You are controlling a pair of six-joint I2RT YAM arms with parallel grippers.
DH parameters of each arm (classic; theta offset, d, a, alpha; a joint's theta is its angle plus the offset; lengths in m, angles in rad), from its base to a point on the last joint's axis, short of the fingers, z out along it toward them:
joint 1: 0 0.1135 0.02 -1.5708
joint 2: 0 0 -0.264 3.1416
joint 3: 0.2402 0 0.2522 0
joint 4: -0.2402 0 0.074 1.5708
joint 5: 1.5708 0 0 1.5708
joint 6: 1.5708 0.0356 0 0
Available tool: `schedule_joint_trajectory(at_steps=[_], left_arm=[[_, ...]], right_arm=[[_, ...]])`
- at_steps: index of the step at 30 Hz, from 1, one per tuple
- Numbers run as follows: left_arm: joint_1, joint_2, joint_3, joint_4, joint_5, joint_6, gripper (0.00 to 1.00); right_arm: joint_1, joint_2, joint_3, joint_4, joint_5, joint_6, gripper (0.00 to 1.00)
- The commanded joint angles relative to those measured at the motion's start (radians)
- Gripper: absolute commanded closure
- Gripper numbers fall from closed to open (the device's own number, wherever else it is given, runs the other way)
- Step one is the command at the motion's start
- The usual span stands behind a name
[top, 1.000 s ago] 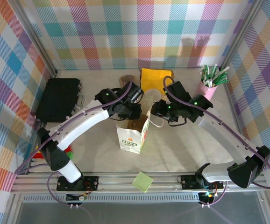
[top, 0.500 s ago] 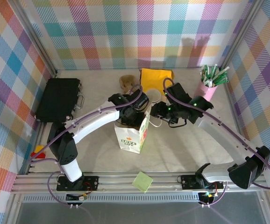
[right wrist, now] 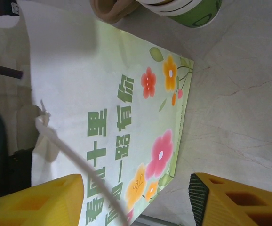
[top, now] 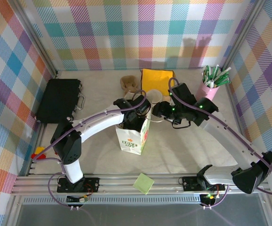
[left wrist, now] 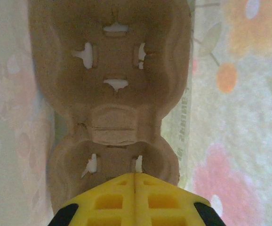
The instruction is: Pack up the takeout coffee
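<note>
The takeout coffee cup [top: 154, 95], cream with a green lower band, stands on the table behind the paper bag [top: 132, 137]. Its green band [right wrist: 195, 10] is cut off by the top edge of the right wrist view. My left arm [top: 103, 120] reaches down into the bag's mouth. There my left gripper [left wrist: 135, 175] is shut with nothing in it, just above a brown pulp cup carrier [left wrist: 110, 94] lying in the bag. My right gripper [top: 158, 111] stands open beside the bag's flowered side [right wrist: 126, 117]. The bag's string handle [right wrist: 70, 155] runs loose between its fingers [right wrist: 235, 200].
A black case [top: 58, 100] lies at the left and a yellow cloth [top: 157, 77] at the back. A brown pulp piece [top: 128, 83] is next to the cloth. A pink cup of green-white sticks [top: 211, 84] stands at the back right. A green note [top: 144, 182] sits on the front rail.
My left arm lowered its gripper into the bag, closing it fully. My right gripper's jaws spread wider beside the bag.
</note>
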Motion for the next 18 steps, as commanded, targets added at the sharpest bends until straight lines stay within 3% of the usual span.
schedule_joint_trajectory(at_steps=[1,18], left_arm=[[0.001,0.025,-0.026,0.019,0.016,0.007,0.97],[-0.001,0.085,-0.118,0.090,0.049,-0.021,0.99]], right_arm=[[-0.009,-0.033,-0.017,0.015,-0.005,0.020,0.37],[-0.027,-0.082,-0.045,0.023,0.002,0.027,0.37]])
